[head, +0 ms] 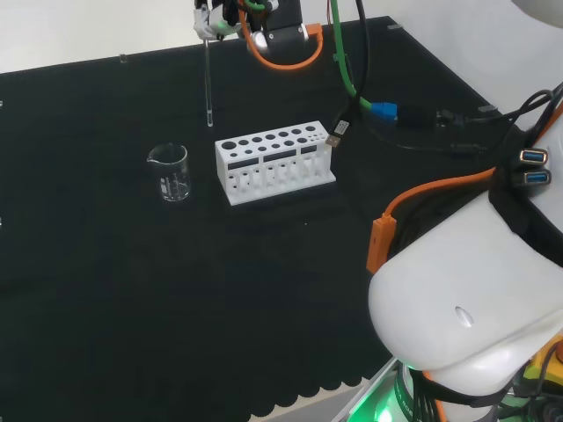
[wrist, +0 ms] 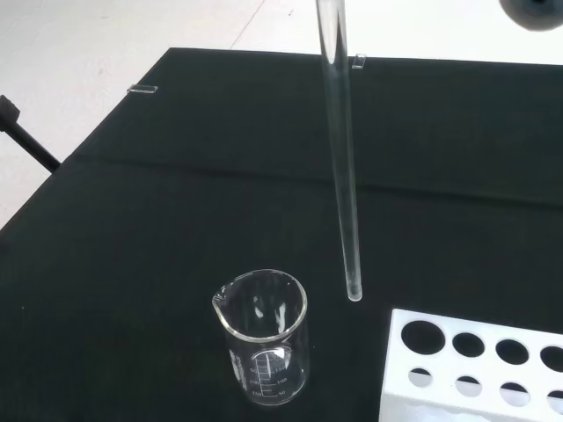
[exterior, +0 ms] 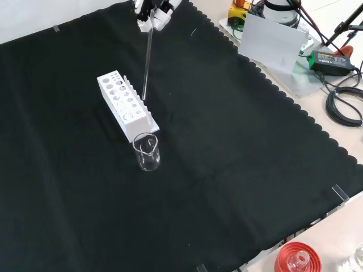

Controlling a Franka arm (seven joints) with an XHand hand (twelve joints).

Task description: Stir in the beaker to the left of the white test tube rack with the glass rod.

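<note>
The black cloth tabletop (head: pixel 106 290) is soft and flat. Near its middle stands the white plastic test tube rack (head: pixel 274 167) full of round holes, with the small clear glass beaker (head: pixel 170 172) just beside one end. The black and white hand (head: pixel 214 19) hangs near the far edge, fingers grasping the thin clear glass rod (head: pixel 208 83). The rod could bump the beaker's rim and tip it, because glass is slippery and light.

You had bare black cloth (head: pixel 132 299) toward every edge around the beaker (head: pixel 169 172) except one side, where the white test tube rack (head: pixel 273 163) stood just beside it; above both, nothing blocked the way down.
</note>
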